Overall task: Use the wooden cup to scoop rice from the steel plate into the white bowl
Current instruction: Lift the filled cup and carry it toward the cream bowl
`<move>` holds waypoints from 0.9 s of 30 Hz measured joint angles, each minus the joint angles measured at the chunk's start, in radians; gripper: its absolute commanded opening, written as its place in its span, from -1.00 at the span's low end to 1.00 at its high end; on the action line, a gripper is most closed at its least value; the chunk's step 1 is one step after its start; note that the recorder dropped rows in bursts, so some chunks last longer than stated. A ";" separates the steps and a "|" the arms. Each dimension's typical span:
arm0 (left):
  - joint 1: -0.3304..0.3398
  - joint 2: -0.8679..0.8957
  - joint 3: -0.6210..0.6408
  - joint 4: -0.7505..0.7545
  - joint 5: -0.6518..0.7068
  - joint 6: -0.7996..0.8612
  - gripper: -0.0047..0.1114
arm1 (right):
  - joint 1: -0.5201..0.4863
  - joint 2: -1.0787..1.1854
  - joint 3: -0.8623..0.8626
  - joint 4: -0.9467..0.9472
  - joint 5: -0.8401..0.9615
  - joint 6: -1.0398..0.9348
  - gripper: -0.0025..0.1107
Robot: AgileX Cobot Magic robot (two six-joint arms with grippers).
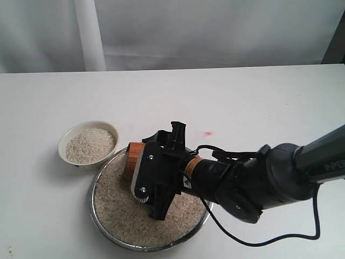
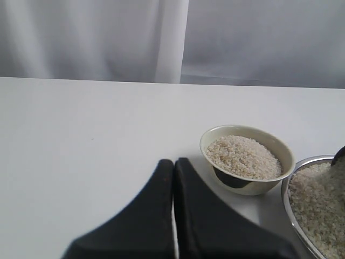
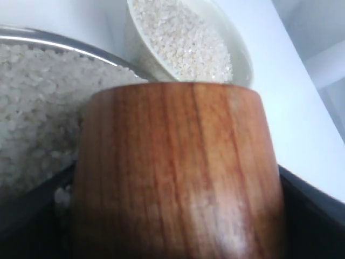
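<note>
White table (image 1: 242, 97), wooden cup (image 1: 131, 160) over rice (image 1: 121, 211).

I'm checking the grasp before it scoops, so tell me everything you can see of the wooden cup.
The small barrel-shaped cup of reddish-brown wood has smooth grain running base to rim and no handle; its inside is hidden. The right gripper is shut on its sides, holding it tilted low over the off-white rice grains at the edge of the shiny steel plate nearest the cream-white bowl. Whether it touches the grains cannot be told.
</note>
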 measured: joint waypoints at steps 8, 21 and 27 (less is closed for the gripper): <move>0.000 0.000 0.000 0.000 0.000 0.000 -0.92 | 0.000 0.000 0.027 0.008 -0.060 0.003 -0.96; 0.000 0.000 0.000 0.000 0.000 0.000 -0.92 | 0.000 0.000 0.029 0.010 -0.234 0.115 -0.96; 0.000 0.000 0.000 0.000 0.000 0.000 -0.92 | 0.000 0.000 0.029 0.010 -0.288 0.153 -0.96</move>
